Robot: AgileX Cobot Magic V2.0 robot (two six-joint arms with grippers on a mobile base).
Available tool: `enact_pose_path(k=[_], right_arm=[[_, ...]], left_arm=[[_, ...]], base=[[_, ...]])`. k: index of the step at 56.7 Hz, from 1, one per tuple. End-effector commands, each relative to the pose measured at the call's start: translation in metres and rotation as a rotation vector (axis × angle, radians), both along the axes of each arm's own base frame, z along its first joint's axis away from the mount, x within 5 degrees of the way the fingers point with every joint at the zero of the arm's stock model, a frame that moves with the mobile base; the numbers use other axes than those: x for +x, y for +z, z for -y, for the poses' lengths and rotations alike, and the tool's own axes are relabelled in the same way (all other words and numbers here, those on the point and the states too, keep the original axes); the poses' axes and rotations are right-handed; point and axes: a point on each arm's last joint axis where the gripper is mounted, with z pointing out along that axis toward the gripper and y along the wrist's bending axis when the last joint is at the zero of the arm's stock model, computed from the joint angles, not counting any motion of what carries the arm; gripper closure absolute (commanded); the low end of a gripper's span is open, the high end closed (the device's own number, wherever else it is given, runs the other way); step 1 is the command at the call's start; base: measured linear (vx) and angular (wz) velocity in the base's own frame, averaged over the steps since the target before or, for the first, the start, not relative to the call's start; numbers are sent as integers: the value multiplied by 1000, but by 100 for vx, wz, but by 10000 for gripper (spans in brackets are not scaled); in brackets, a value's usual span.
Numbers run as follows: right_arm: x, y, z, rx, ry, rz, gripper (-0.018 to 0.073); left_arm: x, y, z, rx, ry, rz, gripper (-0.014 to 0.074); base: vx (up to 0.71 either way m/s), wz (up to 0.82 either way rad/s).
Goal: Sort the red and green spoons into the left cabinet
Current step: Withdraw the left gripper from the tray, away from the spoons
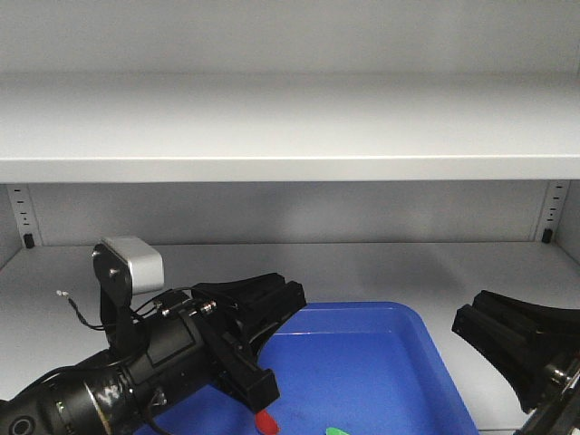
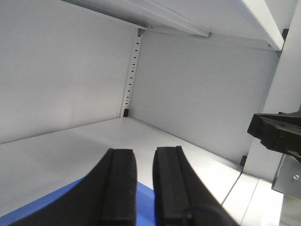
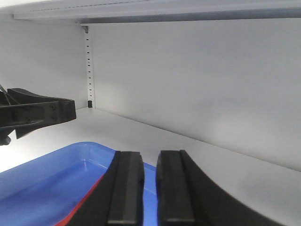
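Inside the pale grey metal shelving cabinet [image 1: 272,127], a bright red plastic spoon [image 1: 266,420] and a green one [image 1: 337,432] lie in a blue plastic tray [image 1: 381,362] below the nearer left hand [image 1: 272,317], its fingers slightly parted and empty like the right hand's [image 1: 489,331].

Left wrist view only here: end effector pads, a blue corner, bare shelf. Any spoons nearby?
Observer: Yes. The front view shows the end of the red spoon in the blue tray, just below the left end effector.
Operator: And the green one?
Observer: The front view shows a sliver of the green spoon at its bottom edge, right of the red one, also in the tray.
Operator: Is the right side holding anything?
Observer: No. The right wrist view shows the right end effector open, with nothing between its pads.
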Motion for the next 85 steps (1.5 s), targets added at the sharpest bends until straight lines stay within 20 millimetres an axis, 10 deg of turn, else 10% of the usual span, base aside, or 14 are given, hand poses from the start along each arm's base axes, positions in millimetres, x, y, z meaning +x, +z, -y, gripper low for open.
enact_pose_path(k=[1, 29, 53, 85], right_arm=[[-2, 17, 0, 58, 12, 67, 375], [-2, 17, 0, 59, 12, 66, 374], [-2, 17, 0, 59, 12, 66, 372], [-2, 17, 0, 59, 12, 66, 372]], left_arm=[[-6, 28, -2, -114, -23, 89, 346], [-22, 38, -10, -78, -38, 138, 352], [-94, 43, -68, 19, 33, 200, 605], [-128, 24, -124, -31, 218, 210, 601]], base=[[0, 0], [0, 0], [0, 0], [0, 0]])
